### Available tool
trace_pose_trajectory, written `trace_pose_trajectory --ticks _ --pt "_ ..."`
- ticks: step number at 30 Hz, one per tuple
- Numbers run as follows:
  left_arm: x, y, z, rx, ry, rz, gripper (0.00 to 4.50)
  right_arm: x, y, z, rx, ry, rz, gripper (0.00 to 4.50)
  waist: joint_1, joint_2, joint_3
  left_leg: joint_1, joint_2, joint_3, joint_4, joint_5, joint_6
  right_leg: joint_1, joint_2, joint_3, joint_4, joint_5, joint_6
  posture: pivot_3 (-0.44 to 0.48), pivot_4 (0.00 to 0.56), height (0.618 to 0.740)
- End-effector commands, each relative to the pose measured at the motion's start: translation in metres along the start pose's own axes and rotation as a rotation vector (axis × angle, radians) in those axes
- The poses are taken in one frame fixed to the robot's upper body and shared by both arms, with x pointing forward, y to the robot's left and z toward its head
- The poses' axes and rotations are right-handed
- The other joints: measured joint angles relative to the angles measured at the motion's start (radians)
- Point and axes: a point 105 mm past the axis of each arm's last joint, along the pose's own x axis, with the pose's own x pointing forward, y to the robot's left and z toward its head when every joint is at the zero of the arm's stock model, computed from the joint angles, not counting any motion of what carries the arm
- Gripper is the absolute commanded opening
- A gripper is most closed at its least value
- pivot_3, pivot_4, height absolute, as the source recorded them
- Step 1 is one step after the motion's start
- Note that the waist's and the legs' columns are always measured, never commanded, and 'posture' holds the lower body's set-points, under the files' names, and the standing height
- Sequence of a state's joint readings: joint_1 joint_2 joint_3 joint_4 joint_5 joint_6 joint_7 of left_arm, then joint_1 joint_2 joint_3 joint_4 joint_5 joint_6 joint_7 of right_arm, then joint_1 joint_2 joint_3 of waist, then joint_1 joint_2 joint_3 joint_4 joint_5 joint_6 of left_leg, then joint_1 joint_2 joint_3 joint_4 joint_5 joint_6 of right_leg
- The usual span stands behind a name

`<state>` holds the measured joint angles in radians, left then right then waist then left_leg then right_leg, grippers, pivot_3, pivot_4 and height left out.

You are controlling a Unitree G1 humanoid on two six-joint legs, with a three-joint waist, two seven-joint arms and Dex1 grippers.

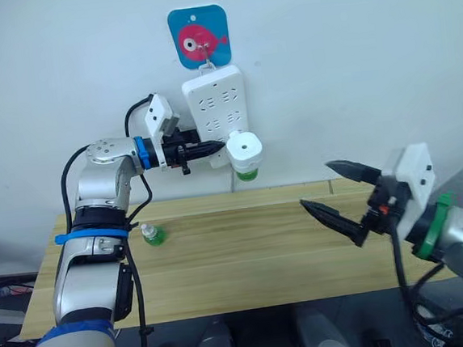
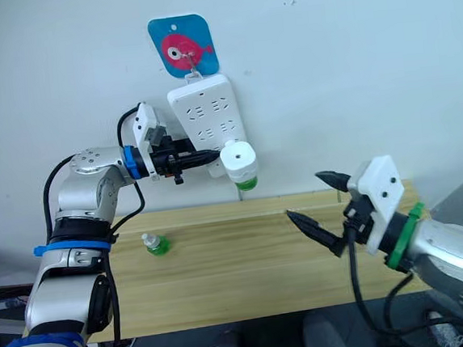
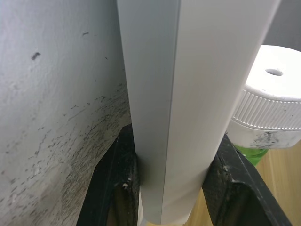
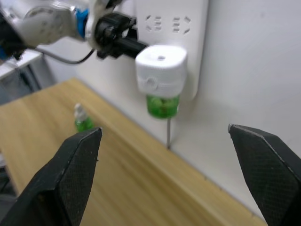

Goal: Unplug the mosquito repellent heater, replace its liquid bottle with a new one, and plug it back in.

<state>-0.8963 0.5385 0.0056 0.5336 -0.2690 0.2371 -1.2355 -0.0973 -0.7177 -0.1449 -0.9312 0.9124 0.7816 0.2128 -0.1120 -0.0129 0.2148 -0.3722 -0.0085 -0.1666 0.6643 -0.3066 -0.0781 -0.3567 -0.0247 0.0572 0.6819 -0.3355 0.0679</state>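
Observation:
The white mosquito repellent heater [image 1: 244, 146] is plugged into the lower end of the wall power strip [image 1: 213, 102]. Its green liquid bottle [image 1: 247, 173] hangs screwed in underneath. My left gripper [image 1: 207, 150] is shut on the strip's lower edge, just beside the heater. In the left wrist view its black fingers [image 3: 115, 183] press both sides of the strip. The new one [image 1: 152, 234], green with a white cap, stands upright on the table's left part. My right gripper [image 1: 315, 185] hangs open above the table's right side, aimed at the heater, holding nothing.
The wooden table [image 1: 247, 261] stands against the white wall. A blue hook plate with a pink fish [image 1: 198, 36] carries the power strip. A thin cord [image 4: 168, 134] drops from the strip to the table's back edge.

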Motion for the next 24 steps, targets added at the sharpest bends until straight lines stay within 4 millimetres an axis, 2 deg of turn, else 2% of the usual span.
trace_pose_trajectory --ticks 1,6,10,13,17,24 --pt "-0.003 0.001 0.018 0.077 -0.011 0.020 1.32 0.013 0.016 -0.001 -0.003 -0.021 -0.033 4.50 -0.002 0.000 0.000 -0.002 0.000 0.000 0.000 0.001 -0.001 -0.002 0.000 0.000 0.000 0.000 0.000 -0.234 0.205 0.740" --pt "0.001 -0.007 0.019 0.069 -0.015 0.009 1.32 0.043 0.018 -0.008 -0.028 -0.030 -0.162 4.50 -0.005 0.000 0.000 -0.011 0.000 0.000 0.002 0.004 -0.006 -0.014 -0.001 0.001 0.005 0.000 0.000 -0.237 0.227 0.740" --pt "0.003 -0.009 0.019 0.062 -0.012 0.005 1.32 0.068 0.015 -0.003 -0.072 -0.070 -0.267 4.50 -0.004 0.001 0.001 -0.011 -0.001 0.000 0.001 0.004 -0.007 -0.016 -0.001 0.001 0.008 0.000 0.000 -0.234 0.236 0.740" --pt "0.003 -0.009 0.019 0.062 -0.009 0.007 1.32 0.075 0.013 -0.003 -0.086 -0.079 -0.314 4.50 -0.003 0.001 0.001 -0.011 -0.001 -0.001 0.001 0.004 -0.007 -0.016 -0.001 0.000 0.008 0.000 0.000 -0.227 0.235 0.740" --pt "0.000 -0.008 0.018 0.063 -0.005 0.021 1.32 0.089 0.019 0.001 -0.050 -0.107 -0.292 4.50 -0.003 0.001 0.001 -0.011 -0.002 0.000 0.001 0.004 -0.007 -0.016 -0.002 0.001 0.008 0.000 0.000 -0.222 0.231 0.740" --pt "0.001 -0.007 0.019 0.063 -0.011 0.030 1.32 0.108 0.015 0.010 -0.036 -0.151 -0.314 4.50 -0.003 0.001 0.001 -0.011 -0.002 0.000 0.001 0.004 -0.007 -0.017 -0.001 0.000 0.011 0.000 -0.001 -0.216 0.226 0.740"
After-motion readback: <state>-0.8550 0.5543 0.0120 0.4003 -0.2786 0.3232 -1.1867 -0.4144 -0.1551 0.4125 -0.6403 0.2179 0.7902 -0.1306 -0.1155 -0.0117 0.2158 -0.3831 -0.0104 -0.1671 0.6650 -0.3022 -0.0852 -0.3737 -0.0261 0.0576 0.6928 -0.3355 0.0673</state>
